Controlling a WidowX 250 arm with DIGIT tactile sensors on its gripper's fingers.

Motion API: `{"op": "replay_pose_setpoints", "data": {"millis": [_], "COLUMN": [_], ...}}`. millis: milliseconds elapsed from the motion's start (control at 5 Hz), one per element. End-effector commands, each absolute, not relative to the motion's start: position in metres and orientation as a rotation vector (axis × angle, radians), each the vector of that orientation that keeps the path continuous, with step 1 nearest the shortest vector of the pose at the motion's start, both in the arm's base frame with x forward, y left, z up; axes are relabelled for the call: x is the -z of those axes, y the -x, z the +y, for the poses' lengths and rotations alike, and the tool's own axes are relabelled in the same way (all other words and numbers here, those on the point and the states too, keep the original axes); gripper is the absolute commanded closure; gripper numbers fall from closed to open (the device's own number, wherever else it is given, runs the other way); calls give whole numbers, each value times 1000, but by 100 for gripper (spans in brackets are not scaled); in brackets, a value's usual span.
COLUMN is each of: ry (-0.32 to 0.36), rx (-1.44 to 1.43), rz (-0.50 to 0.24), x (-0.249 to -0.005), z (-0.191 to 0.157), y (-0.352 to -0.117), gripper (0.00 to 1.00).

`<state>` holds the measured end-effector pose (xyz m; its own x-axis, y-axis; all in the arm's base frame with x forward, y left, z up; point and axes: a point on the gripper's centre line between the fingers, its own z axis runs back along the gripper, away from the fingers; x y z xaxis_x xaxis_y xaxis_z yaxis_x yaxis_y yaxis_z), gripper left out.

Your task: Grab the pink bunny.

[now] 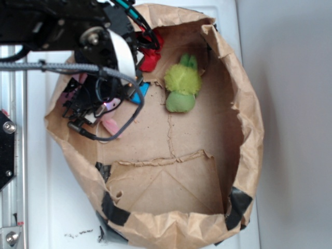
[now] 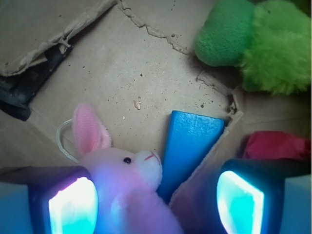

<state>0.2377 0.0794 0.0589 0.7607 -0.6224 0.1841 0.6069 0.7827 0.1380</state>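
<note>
Closing in: the gripper hangs low over the bunny, inside a shallow tray made of brown paper.
Fingers: spread wide, with nothing pinched; the two pads glow blue at the bottom corners of the wrist view.
Bunny's place: on the tray floor near the left side, mostly under the arm in the exterior view, where only a sliver of pink shows.
Alignment: the bunny sits against the left pad in the wrist view, not midway; the right pad stands over a blue block and a fold of paper.
Doing it well: the gripper would probably do best to shift toward the bunny until its body is centred, then lower and close across the body rather than the ears.
Risk: as things stand, the closing pads could catch the block's edge or the fold along with the plush.
Bunny's look: pale pink and fuzzy, one upright ear with a deeper pink lining, a small black eye, a white muzzle, a thin white loop beside the ear.
Handling: it looks soft and would likely squash, so a firm close seems right.
Neighbours: a green plush lies well apart; a red cloth lies just beyond the right pad.
</note>
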Motion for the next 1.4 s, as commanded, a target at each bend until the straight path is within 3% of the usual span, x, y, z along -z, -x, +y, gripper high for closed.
{"op": "replay_pose_setpoints", "data": {"millis": [0, 400, 600, 1200], "ry": [-163, -141, -146, -109], "rx": [685, 680, 614, 555], "rz": [-191, -199, -216, -249], "x": [-39, -42, -47, -58], "z": [85, 78, 79, 82], "y": [-248, -247, -249, -261], "gripper": [0, 0, 100, 100]}}
